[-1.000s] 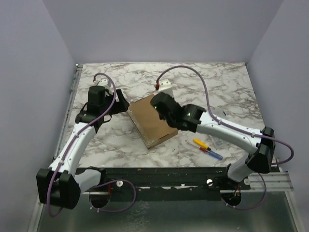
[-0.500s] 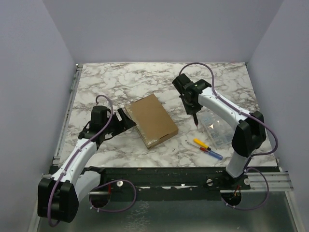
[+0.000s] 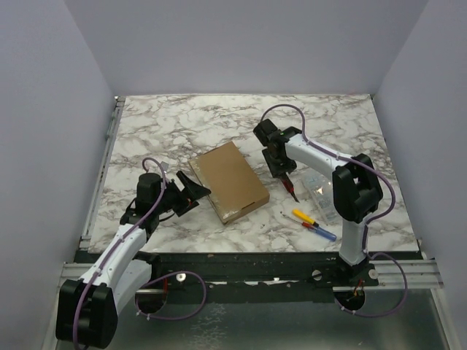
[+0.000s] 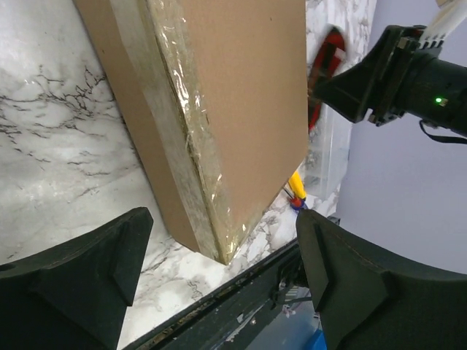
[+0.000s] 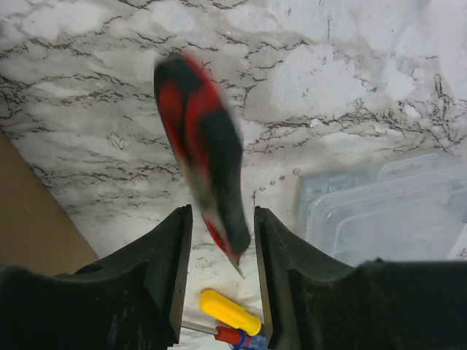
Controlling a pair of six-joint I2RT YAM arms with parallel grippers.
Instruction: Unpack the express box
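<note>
The express box (image 3: 230,182) is a flat brown cardboard mailer lying closed in the middle of the table, with clear tape along its near-left edge (image 4: 182,138). My left gripper (image 3: 191,191) is wide open and empty beside that edge, its fingers (image 4: 80,270) spread just short of the box's near corner. My right gripper (image 3: 281,166) is open, right of the box. A red and black tool (image 5: 204,153) shows blurred between its fingers (image 5: 168,248), with a gap on each side. The same tool (image 3: 290,188) lies below the gripper in the top view.
A clear plastic compartment case (image 3: 321,191) sits right of the tool and shows in the right wrist view (image 5: 394,211). A yellow-handled screwdriver (image 3: 305,216) and a red and blue one (image 3: 321,232) lie near the front edge. The table's front rail (image 4: 241,299) is close behind my left fingers.
My right gripper left the box top, swung right over the plastic case with the tool, then came back toward the box and opened. My left arm drew back toward the front.
</note>
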